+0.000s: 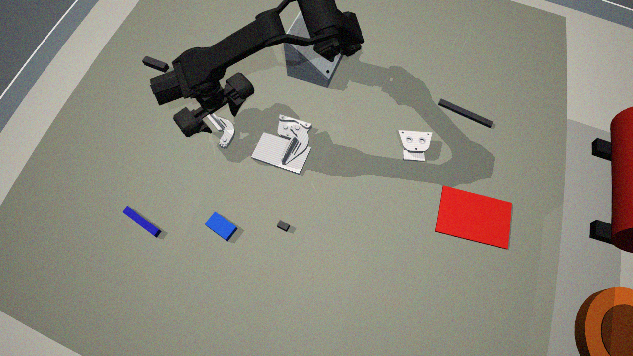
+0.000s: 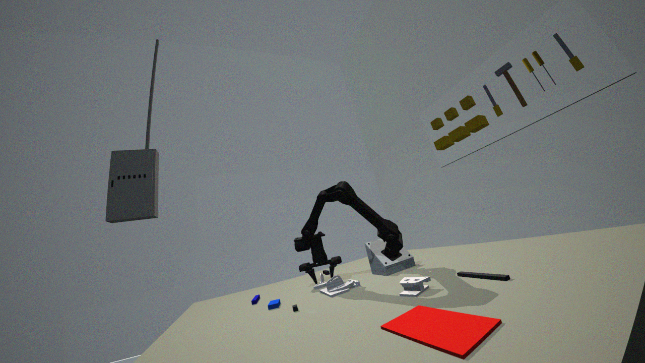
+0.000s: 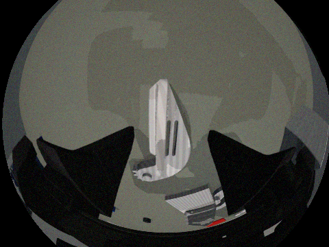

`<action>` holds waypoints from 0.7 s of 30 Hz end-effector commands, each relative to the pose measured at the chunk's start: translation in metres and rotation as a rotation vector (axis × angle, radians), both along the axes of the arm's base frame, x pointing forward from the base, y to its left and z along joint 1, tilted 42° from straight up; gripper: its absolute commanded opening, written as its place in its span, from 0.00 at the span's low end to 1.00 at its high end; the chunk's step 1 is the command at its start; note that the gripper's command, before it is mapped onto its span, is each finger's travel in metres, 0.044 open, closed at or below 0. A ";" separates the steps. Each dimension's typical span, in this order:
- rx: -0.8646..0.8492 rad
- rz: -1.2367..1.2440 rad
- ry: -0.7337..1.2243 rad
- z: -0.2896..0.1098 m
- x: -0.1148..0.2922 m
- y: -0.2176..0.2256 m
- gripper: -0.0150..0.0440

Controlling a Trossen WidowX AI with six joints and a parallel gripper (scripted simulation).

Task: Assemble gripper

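Note:
A loose white jaw (image 1: 227,132) (image 3: 181,147) lies on the table, its toothed end toward the bottom in the wrist view. My gripper (image 1: 221,122) (image 2: 323,280) (image 3: 172,133) is open, its fingers on either side of this jaw with a gap to each. The white gripper base (image 1: 267,148) lies beside it. Another white jaw (image 1: 300,142) (image 2: 335,283) rests on the base; I cannot tell whether it is seated on a pin. The white housing plate (image 1: 416,137) (image 2: 411,281), with two round holes, is on a small white block (image 1: 413,156) to the right.
A red plate (image 1: 473,216) (image 2: 444,329), a black bar (image 1: 464,112) (image 2: 482,276), a dark blue bar (image 1: 140,220), a blue block (image 1: 220,225) and a small dark block (image 1: 283,225) lie around. Another dark block (image 1: 155,63) is behind the arm. The arm stands on a grey wedge (image 1: 305,72).

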State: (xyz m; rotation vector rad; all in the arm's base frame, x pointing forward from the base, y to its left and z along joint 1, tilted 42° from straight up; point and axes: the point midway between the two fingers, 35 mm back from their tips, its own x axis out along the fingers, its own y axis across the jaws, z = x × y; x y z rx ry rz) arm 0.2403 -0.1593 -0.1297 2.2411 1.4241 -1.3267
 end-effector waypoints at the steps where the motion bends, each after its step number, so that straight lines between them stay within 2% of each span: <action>1: 0.000 0.000 0.000 0.000 0.000 0.000 0.64; 4: 0.000 0.000 0.000 0.000 0.000 0.000 0.51; 6: 0.000 0.000 0.000 0.000 0.000 0.000 0.49; 21: 0.000 0.000 0.000 0.000 0.000 0.000 0.48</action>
